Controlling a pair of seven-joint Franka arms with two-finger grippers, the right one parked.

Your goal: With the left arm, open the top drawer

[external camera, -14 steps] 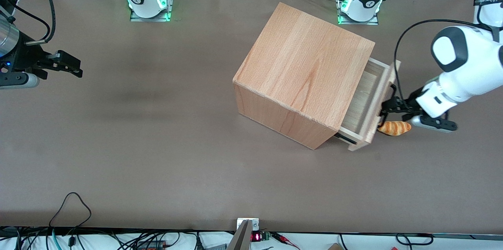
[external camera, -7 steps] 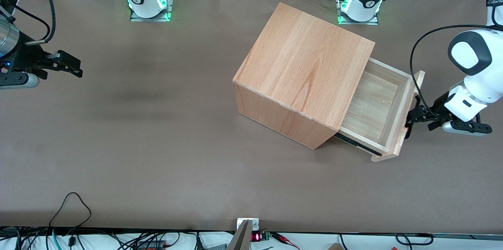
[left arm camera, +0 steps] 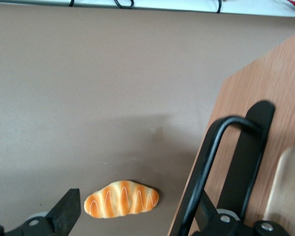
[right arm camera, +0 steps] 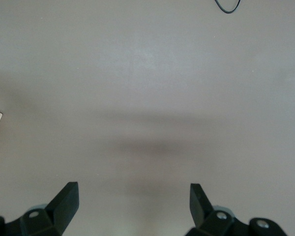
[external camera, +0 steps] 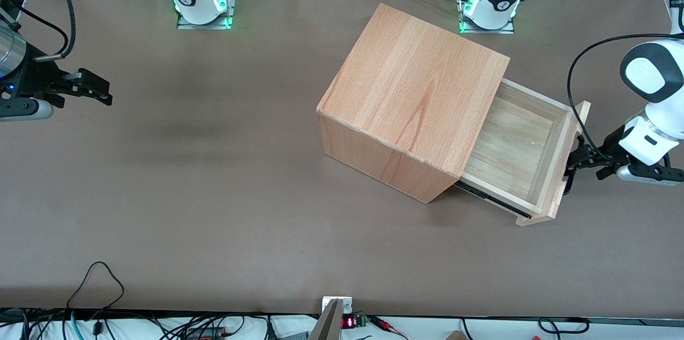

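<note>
So the wooden cabinet (external camera: 411, 105) sits toward the working arm's end of the table, with the top drawer (external camera: 521, 153) pulled well out. The left arm's gripper (external camera: 576, 162) is at the black bar handle (left arm camera: 206, 167), jaws spread wide, one finger hooked inside the bar rather than pinching it. Risk: the hook slipping off, or the drawer getting yanked out fully. A toy croissant (left arm camera: 121, 198) lies below.

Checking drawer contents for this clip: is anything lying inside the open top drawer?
No, the top drawer shows only bare wood inside, with the end effector at its handle.
</note>
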